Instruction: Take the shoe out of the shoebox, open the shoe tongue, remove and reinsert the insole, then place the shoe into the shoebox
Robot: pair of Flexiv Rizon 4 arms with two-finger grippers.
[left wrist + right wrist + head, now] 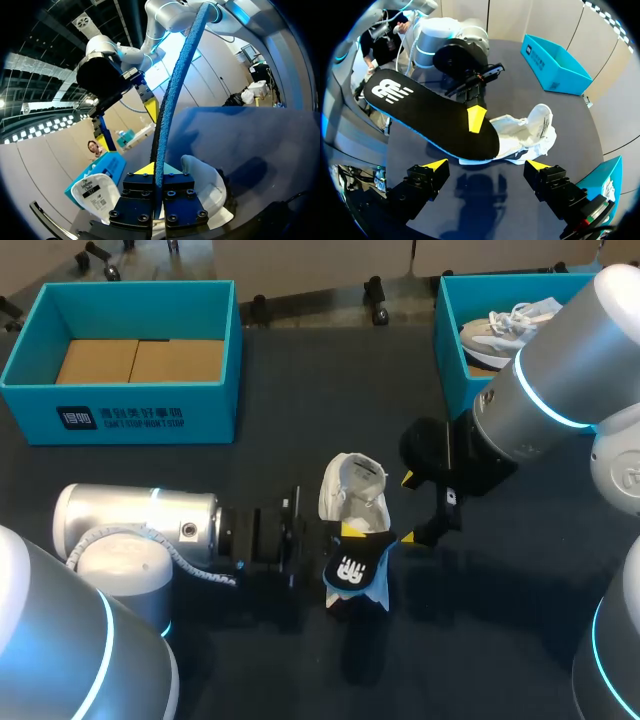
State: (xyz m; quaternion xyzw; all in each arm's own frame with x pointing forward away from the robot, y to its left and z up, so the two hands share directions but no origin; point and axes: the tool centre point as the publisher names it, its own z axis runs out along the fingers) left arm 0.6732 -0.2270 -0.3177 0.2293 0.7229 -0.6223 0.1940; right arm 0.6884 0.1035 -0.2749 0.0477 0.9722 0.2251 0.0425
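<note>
Near the middle of the dark counter (500,640), a white mesh sneaker (355,490) is seen lying with its opening upward, and just beside it a black foam insole with a blue underside (357,565) is pinched between the yellow-tipped fingers of the left tool (340,537), outside the shoe. The right tool (487,165) is held close by the sneaker with its fingers spread wide and nothing between them. An open teal cardboard shoebox (120,415) is set at the far left, and a second teal box (450,350) with a pale sneaker (505,325) inside at the far right.
</note>
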